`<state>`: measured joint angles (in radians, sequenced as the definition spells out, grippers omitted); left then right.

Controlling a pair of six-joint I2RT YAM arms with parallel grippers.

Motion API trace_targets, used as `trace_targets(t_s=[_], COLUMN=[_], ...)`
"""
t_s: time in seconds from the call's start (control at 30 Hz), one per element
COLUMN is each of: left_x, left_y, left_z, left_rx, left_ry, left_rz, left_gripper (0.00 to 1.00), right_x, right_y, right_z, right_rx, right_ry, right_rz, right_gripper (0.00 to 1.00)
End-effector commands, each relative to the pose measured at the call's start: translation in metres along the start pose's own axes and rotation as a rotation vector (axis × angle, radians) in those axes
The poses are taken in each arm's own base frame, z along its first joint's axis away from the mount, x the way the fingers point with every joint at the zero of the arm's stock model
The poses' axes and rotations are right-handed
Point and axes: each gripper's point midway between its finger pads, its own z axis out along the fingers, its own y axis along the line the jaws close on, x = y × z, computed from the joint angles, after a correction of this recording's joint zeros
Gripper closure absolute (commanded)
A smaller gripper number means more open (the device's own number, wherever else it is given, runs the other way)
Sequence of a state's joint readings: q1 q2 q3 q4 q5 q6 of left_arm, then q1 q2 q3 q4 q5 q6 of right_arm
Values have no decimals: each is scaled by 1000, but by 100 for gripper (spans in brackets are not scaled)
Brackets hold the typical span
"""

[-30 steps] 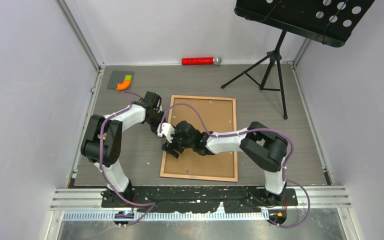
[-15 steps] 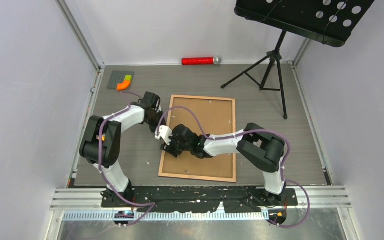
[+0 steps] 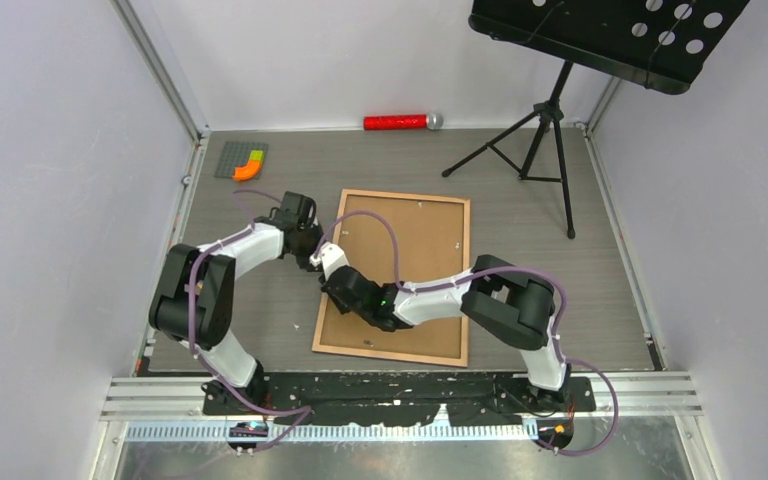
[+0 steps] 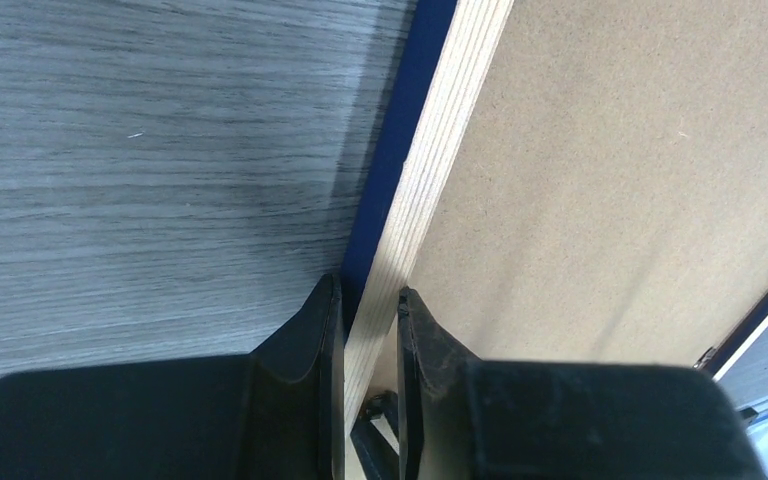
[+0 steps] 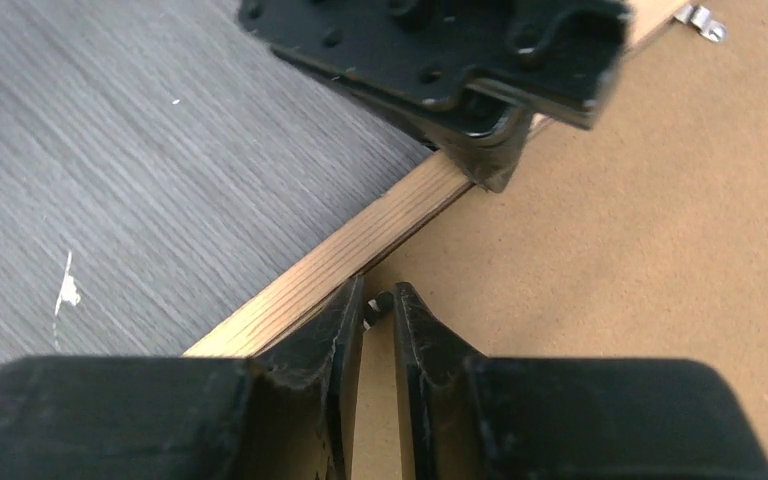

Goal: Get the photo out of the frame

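The frame [image 3: 405, 194] lies face down on the table, pale wooden back rail up, its dark blue side [image 4: 405, 130] showing in the left wrist view. A brown backing board [image 3: 430, 240] fills it, so the photo is hidden. My left gripper [image 3: 316, 252] is shut on the frame's left rail [image 4: 440, 130], one finger on each side. Just on the near side of it, my right gripper [image 5: 378, 290] has its tips pinched on a small metal clip [image 5: 378, 303] where the board [image 5: 610, 250] meets the rail [image 5: 360, 245]. The left gripper's fingers [image 5: 480, 150] show just ahead in the right wrist view.
A red cylinder with a silver end [image 3: 400, 121] lies by the back wall. A grey baseplate with coloured bricks [image 3: 243, 160] sits at the back left. A music stand's tripod [image 3: 535, 130] stands at the back right. Another metal clip [image 5: 702, 18] sits further along the rail.
My right gripper stayed at the frame's left rail and its jaws closed. The frame's near end swung slightly left. The left gripper kept its hold.
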<state>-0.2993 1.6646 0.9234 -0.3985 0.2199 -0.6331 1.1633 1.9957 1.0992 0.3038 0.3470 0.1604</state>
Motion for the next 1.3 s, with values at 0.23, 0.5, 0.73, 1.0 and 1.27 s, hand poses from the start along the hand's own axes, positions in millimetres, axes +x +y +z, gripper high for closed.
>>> trace_targets(t_s=[0.23,0.5,0.73,1.0,1.27], left_x=[66,67,76,85,79], left_y=[40,50,64,72,64], left_z=[-3,-9,-18,-20,-22], left_rx=[-149,-203,-238,-239,-206], left_ry=[181,146,98,54,46], left_rz=[-95,-124,-195,-322,-322], left_gripper=[100,100,100,100,100], right_x=[53,2,4,79,116], right_y=[-102,-121,-192,-229,-239], right_z=[-24,-60,-121,-145,-138], right_rx=[506,465,551,598,632], right_ry=[190,44,1,178,285], right_rz=[276,346,453,515,538], right_gripper=[76,29,12,13,31])
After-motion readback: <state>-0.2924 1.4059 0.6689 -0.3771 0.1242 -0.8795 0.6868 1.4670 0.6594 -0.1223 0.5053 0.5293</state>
